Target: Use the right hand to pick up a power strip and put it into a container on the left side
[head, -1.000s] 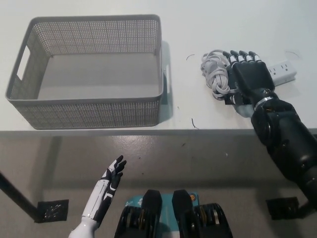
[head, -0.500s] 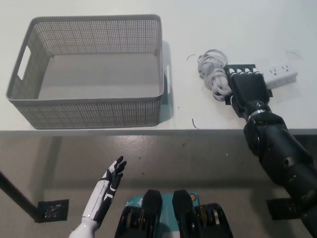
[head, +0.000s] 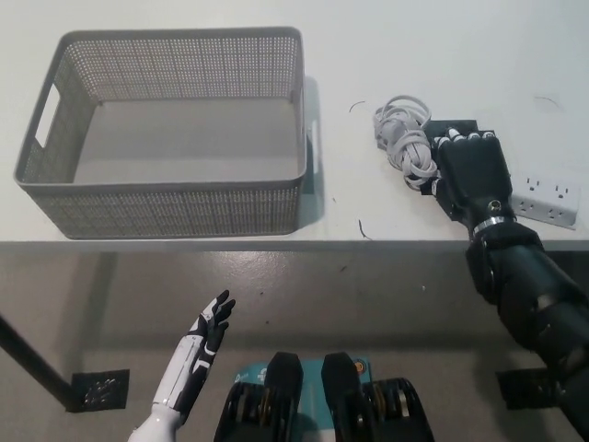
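white plastic, the power strip (head: 548, 199) has swung since a second ago: then its socket end lay farther back on the worktop (head: 414, 37), now it sits close to the front edge near the right corner, just beside my wrist. my right hand (head: 471, 168) has curled down over the strip's near part, beside the coiled cord (head: 403, 143), fingers folded where they were spread before. i judge the grip uncertain; i cannot tell whether i truly hold the strip or have only dragged it. the grey mesh basket (head: 166, 198) stands well apart toward the left edge, nothing in it. my left hand (head: 210, 324) hangs below the worktop, fingers open, holding nothing.
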Robot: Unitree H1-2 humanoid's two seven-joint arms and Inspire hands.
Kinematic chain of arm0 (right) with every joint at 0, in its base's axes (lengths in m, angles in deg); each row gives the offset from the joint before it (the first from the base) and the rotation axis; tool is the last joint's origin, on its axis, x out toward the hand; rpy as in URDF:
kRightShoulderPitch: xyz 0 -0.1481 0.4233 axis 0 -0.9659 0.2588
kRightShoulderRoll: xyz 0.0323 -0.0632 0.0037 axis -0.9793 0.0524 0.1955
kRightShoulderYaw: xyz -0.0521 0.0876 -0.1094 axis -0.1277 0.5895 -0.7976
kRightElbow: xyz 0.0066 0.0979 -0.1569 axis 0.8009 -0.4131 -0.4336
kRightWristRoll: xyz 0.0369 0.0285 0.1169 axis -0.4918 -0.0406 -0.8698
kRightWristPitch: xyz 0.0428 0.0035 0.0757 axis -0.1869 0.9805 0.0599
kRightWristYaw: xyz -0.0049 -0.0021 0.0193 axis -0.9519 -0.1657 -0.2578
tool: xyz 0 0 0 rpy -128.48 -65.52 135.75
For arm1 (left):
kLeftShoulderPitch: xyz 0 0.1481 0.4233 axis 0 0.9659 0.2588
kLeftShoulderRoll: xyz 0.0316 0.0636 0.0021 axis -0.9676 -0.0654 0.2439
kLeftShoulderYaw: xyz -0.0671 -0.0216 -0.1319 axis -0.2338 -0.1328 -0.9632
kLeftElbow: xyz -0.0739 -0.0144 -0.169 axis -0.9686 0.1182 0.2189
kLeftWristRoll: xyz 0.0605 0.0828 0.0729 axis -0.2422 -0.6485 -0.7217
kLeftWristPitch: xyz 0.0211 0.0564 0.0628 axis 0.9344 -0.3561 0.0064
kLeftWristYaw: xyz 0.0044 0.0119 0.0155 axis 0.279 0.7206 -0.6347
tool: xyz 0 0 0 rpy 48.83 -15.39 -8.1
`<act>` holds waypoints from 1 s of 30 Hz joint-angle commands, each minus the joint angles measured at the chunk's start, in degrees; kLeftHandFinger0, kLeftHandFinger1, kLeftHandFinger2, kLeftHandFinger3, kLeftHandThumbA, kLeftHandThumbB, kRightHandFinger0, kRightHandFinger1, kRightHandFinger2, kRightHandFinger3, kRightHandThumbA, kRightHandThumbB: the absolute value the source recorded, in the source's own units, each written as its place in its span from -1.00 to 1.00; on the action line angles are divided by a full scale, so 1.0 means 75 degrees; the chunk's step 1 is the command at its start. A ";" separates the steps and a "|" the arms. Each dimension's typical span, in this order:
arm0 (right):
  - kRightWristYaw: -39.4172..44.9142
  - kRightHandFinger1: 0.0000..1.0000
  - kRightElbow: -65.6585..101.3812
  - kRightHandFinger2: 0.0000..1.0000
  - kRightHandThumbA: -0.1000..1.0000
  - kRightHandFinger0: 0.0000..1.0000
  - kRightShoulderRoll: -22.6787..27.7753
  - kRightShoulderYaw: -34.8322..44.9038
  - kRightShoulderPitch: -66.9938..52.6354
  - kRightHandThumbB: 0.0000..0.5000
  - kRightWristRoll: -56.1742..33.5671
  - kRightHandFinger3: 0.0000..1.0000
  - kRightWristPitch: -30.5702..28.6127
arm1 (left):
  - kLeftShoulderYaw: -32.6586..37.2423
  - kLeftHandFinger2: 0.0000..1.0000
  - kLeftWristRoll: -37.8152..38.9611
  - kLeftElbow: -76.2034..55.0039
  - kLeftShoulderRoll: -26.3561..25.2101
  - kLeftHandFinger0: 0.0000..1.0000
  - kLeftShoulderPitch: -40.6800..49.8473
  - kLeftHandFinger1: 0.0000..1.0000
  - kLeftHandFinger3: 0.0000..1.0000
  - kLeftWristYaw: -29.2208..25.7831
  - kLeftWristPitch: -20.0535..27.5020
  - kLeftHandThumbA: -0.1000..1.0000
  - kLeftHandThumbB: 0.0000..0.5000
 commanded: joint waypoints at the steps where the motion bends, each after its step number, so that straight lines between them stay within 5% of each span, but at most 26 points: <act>1: -0.2596 -0.60 0.0232 0.58 -1.00 -1.00 0.0401 -0.0338 0.1250 0.01 0.0388 -0.29 -0.0929 | -0.0019 1.00 0.0007 -0.0206 -0.0020 1.00 -0.0051 1.00 1.00 -0.0146 0.0306 1.00 -0.71; 2: -0.2692 -0.55 0.0452 0.59 -1.00 -1.00 0.0496 -0.0371 0.1384 -0.04 0.0476 -0.23 -0.0863 | -0.0017 1.00 0.0007 -0.0209 -0.0022 1.00 -0.0059 1.00 1.00 -0.0150 0.0306 1.00 -0.70; 7: -0.2924 -0.94 0.1590 0.47 -1.00 -1.00 0.0955 -0.0286 0.1917 -0.21 0.0758 0.06 -0.0771 | -0.0006 1.00 -0.0057 -0.0199 -0.0023 1.00 -0.0061 1.00 1.00 -0.0184 0.0306 1.00 -0.73; 10: -0.2535 -0.80 0.2643 0.65 -1.00 -1.00 0.1189 0.0058 0.2114 -0.29 0.0767 0.31 -0.0494 | -0.0015 1.00 -0.0074 -0.0175 -0.0032 1.00 -0.0105 1.00 1.00 -0.0175 0.0306 1.00 -0.72; 14: -0.1919 -0.71 0.3813 0.60 -1.00 -1.00 0.1443 0.0466 0.2308 -0.32 0.0632 0.70 -0.0471 | -0.0005 1.00 -0.0055 -0.0172 -0.0043 1.00 -0.0160 1.00 1.00 -0.0136 0.0306 1.00 -0.69; 19: -0.1926 -0.57 0.4556 0.49 -1.00 -1.00 0.1705 0.0725 0.2495 -0.50 0.0803 0.76 -0.0418 | 0.0000 1.00 -0.0077 -0.0154 -0.0056 1.00 -0.0175 1.00 1.00 -0.0149 0.0306 1.00 -0.68; 22: -0.1912 -0.42 0.4844 0.50 -1.00 -1.00 0.1772 0.0847 0.2558 -0.29 0.0824 0.77 -0.0540 | -0.0016 1.00 -0.0078 -0.0156 -0.0055 1.00 -0.0183 1.00 1.00 -0.0138 0.0306 1.00 -0.67; 27: -0.1655 -0.48 0.5098 0.51 -1.00 -1.00 0.1777 0.0974 0.2711 -0.16 0.0810 0.82 -0.0633 | -0.0023 1.00 -0.0074 -0.0158 -0.0043 1.00 -0.0195 1.00 1.00 -0.0139 0.0306 1.00 -0.67; 30: -0.1756 -0.74 0.4988 0.48 -1.00 -1.00 0.1676 0.0947 0.2978 -0.08 0.0923 0.64 -0.0689 | -0.0015 1.00 -0.0045 -0.0168 -0.0048 1.00 -0.0197 1.00 1.00 -0.0109 0.0306 1.00 -0.70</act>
